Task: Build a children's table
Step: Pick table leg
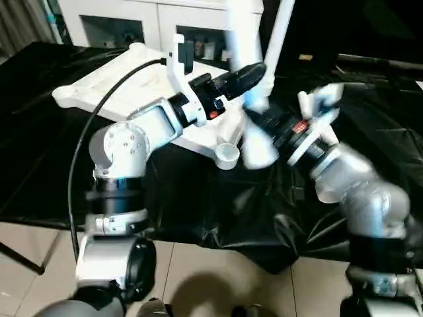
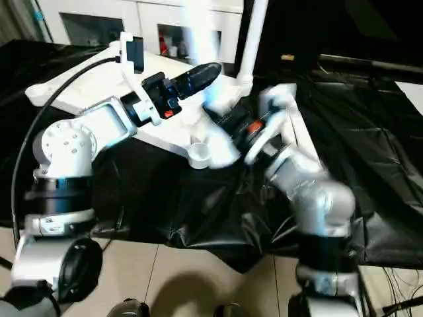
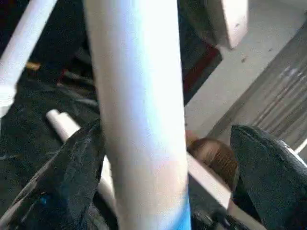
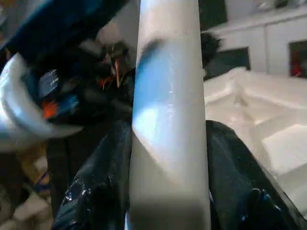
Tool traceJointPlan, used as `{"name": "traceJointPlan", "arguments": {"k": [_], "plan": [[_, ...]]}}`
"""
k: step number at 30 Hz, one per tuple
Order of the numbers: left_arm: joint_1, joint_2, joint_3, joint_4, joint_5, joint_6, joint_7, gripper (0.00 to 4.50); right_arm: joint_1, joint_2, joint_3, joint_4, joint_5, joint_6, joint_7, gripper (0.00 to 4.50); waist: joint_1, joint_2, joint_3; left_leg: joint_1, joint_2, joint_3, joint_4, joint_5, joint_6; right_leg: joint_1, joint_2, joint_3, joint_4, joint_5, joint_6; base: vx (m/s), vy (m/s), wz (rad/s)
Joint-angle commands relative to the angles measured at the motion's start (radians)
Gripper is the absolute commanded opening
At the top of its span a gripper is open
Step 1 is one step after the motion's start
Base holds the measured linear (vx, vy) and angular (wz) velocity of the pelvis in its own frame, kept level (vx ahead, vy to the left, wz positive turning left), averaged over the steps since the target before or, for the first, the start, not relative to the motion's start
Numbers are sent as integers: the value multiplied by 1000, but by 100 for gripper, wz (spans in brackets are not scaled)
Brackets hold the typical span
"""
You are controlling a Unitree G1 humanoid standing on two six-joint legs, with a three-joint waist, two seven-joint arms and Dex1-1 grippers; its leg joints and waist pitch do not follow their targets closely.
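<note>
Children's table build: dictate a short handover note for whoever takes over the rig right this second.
Left gripper: open, fingers straddling the loose leg without clamping it.
Right gripper: shut on that same leg.
Tabletop: upside down on the black cloth.
Done: one upright leg stands at a far corner.
Left: the held leg hangs blurred beside the open near corner socket, apparently not seated. Seat it, then fit the remaining legs.
</note>
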Motion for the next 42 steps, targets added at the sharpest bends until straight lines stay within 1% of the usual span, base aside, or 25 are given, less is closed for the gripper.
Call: {"name": "traceJointPlan", "arguments": {"k": [1,3,4,7,10,12,13,14,15,19,20,21,22,23,28,30,31,33,34,35,36,38,40,41,42], "plan": [[-7,13,-7,4,20,9,14,449,2,4,38,-22,-30,-42,4,184,6,4,-99,14,-1,0,-58,-161,7,70,-52,28,-87,-284,-132,0,0,0],[3,17,4,-3,21,2,27,450,-1,11,81,-6,-77,-72,-8,184,4,4,-98,16,2,-1,-59,-171,1,68,-52,28,-86,-289,-136,0,0,0],[10,17,14,-8,20,-3,40,450,-7,13,107,8,-114,-93,-25,184,3,-4,-96,15,3,-1,-60,-170,-1,69,-54,28,-84,-295,-136,0,0,0],[20,16,23,-12,31,-25,69,431,-14,16,130,17,-141,-109,-36,184,1,-13,-95,15,3,1,-60,-172,-3,68,-55,29,-87,-314,-128,0,0,0],[34,9,25,-17,56,-76,114,413,-22,14,151,20,-164,-131,-42,184,2,-15,-98,14,5,0,-61,-167,0,68,-55,30,-85,-304,-110,0,0,0],[42,10,20,-16,56,-73,119,402,-32,8,153,40,-186,-154,-54,184,0,-15,-102,13,4,1,-59,-156,-3,68,-55,31,-82,-286,-109,0,0,0],[43,9,20,-16,55,-73,119,374,-31,5,154,42,-191,-158,-56,184,1,-14,-102,14,4,1,-60,-156,-3,68,-54,31,-82,-283,-109,0,0,0],[43,3,22,-16,48,-70,120,369,-31,-5,158,47,-201,-164,-57,184,1,-9,-103,16,5,1,-59,-159,-5,66,-53,31,-82,-270,-111,0,0,0],[41,1,23,-17,43,-67,117,369,-30,-11,161,47,-206,-168,-53,184,0,-12,-103,16,5,2,-59,-161,-5,66,-52,31,-82,-264,-114,0,0,0],[34,-5,13,-24,5,-34,72,325,-18,-35,173,48,-231,-189,-36,184,2,4,-106,14,3,0,-58,-167,-7,69,-52,31,-80,-213,-138,0,0,0],[33,-3,12,-26,-3,-26,65,325,-15,-34,175,48,-236,-194,-40,184,1,0,-107,13,2,0,-57,-168,-6,71,-51,30,-78,-205,-143,0,0,0],[32,0,9,-27,-7,-23,65,324,-13,-32,179,47,-242,-199,-44,184,1,9,-107,15,3,-2,-58,-179,-6,70,-51,29,-79,-204,-149,0,0,0],[32,1,8,-27,-8,-22,66,316,-12,-32,180,46,-244,-200,-45,184,0,11,-106,15,2,-2,-57,-191,-7,71,-50,29,-81,-205,-153,0,0,0],[32,12,2,-26,-12,-20,63,301,-7,-28,190,43,-256,-209,-53,184,-1,8,-106,14,0,-2,-57,-191,-5,73,-50,28,-81,-209,-151,0,0,0],[39,30,0,-31,-18,-11,56,264,1,-23,205,37,-266,-221,-66,184,0,14,-106,16,3,-6,-59,-203,-11,71,-50,27,-80,-222,-157,0,0,0],[49,36,7,-41,-22,2,60,239,1,-13,213,44,-271,-226,-76,184,-2,1,-104,16,3,-3,-60,-204,-9,71,-49,27,-80,-224,-157,0,0,0],[55,36,14,-47,-27,9,64,236,-2,-10,217,52,-278,-229,-78,184,-2,4,-102,16,5,-4,-61,-204,-11,70,-51,27,-79,-234,-158,0,0,0],[60,29,28,-54,-35,13,79,213,-9,-9,222,65,-285,-232,-72,184,-2,-11,-102,15,5,-2,-60,-195,-7,71,-53,29,-79,-248,-151,0,0,0],[62,28,32,-56,-38,14,83,213,-11,-8,224,67,-287,-232,-70,184,-1,-6,-101,16,5,-2,-60,-194,-7,69,-54,29,-78,-253,-150,0,0,0],[62,28,33,-58,-36,8,90,197,-19,-8,224,74,-289,-234,-70,184,-2,-10,-101,16,6,-2,-60,-193,-6,69,-53,29,-79,-264,-141,0,0,0],[63,30,32,-59,-35,3,93,197,-23,-8,225,78,-289,-236,-71,184,-1,-7,-101,17,7,-1,-60,-195,-4,65,-53,30,-81,-267,-137,0,0,0],[64,33,30,-59,-35,-1,91,191,-29,-8,223,84,-289,-237,-74,240,-1,-10,-101,16,6,-1,-60,-192,-4,67,-53,29,-80,-267,-133,0,0,0],[68,48,-4,-59,-18,-28,55,188,-36,3,198,93,-245,-215,-61,256,-2,-6,-104,15,5,-1,-60,-187,-4,67,-53,30,-80,-265,-126,0,0,0],[75,69,-58,-61,16,-60,3,188,-37,-7,190,89,-227,-198,-42,263,-1,-5,-104,16,5,-1,-60,-189,-2,66,-53,30,-81,-266,-124,0,0,0],[77,72,-66,-62,21,-65,-4,187,-37,-8,189,88,-226,-195,-41,263,0,7,-104,18,5,-3,-61,-190,-2,65,-53,30,-83,-266,-124,0,0,0]]}}
